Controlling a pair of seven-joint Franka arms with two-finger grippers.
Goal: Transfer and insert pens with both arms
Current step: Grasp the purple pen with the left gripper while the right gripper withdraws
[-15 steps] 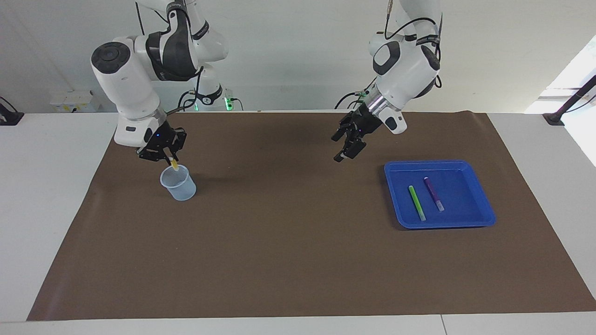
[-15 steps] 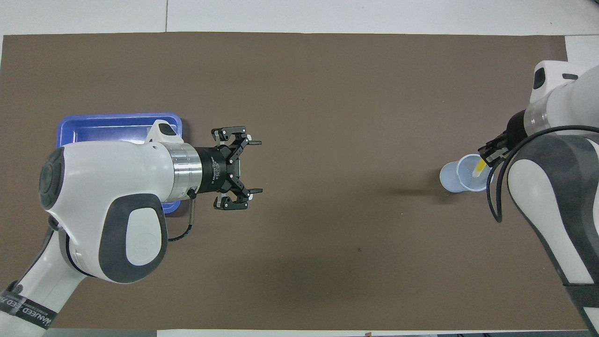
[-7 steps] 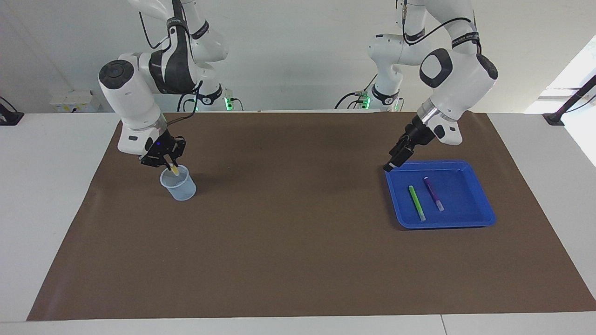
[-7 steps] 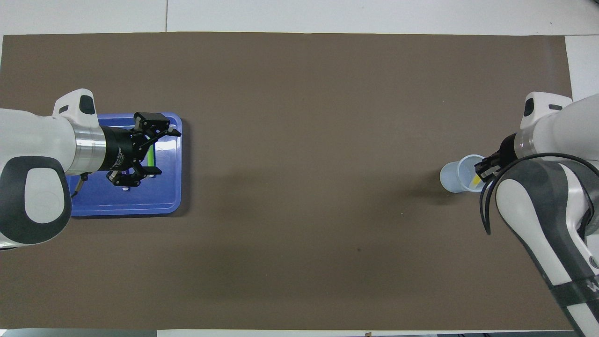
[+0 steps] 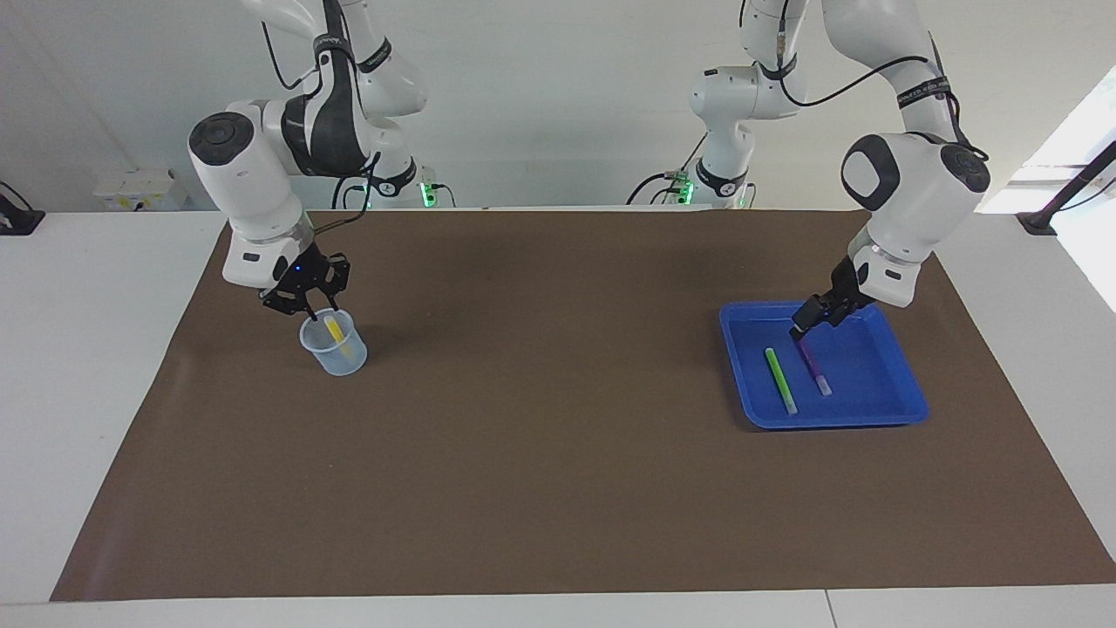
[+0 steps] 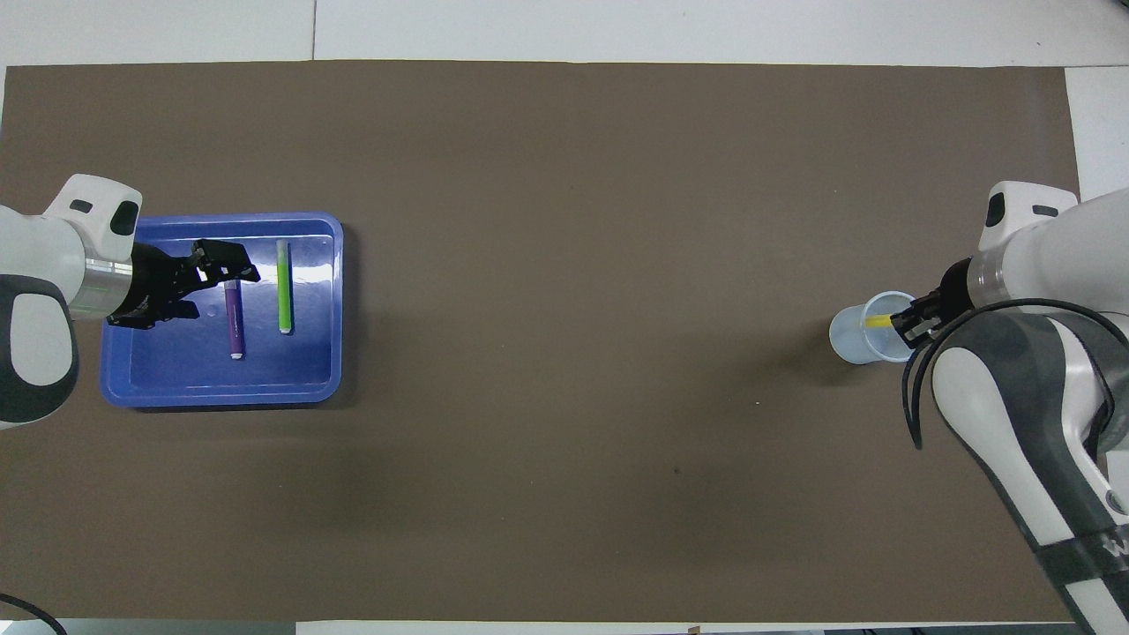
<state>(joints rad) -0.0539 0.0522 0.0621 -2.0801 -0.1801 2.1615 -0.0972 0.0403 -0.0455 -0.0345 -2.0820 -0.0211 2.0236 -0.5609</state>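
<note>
The right gripper (image 5: 318, 307) hangs just over the clear cup (image 5: 334, 343) with its fingers now parted and empty; the yellow pen (image 5: 334, 332) it was pinching a second ago has dropped and leans inside the cup, so 1 pen is in. The left gripper (image 5: 805, 324), wide open and holding nothing, has swung from mid-table to above the blue tray (image 5: 902, 403), over the near end of the purple pen (image 5: 813, 362); the green pen (image 5: 780, 380) lies beside it.
</note>
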